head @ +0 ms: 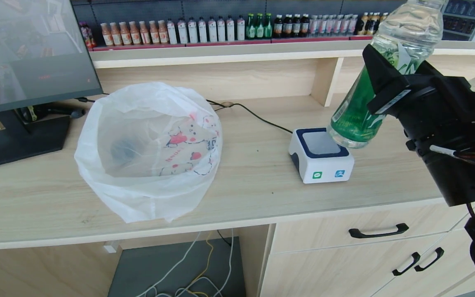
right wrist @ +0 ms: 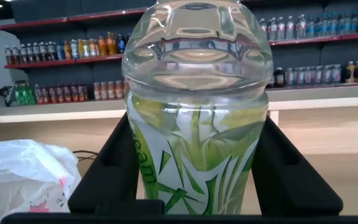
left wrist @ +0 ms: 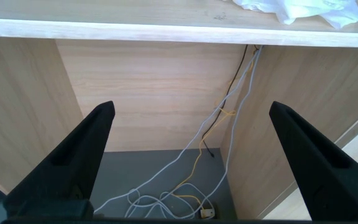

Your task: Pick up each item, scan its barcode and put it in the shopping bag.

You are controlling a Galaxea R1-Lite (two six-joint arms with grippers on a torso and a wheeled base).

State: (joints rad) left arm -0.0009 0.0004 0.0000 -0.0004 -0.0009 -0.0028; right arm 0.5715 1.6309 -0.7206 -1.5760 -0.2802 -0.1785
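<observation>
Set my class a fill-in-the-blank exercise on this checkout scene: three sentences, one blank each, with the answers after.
1. The right gripper is shut on a bottle whose label is ____.
2. The scanner stands on the counter to the bag's ____, by the robot's sides.
3. The left gripper, facing the space under the counter, is ____.
Answers: green; right; open.
</observation>
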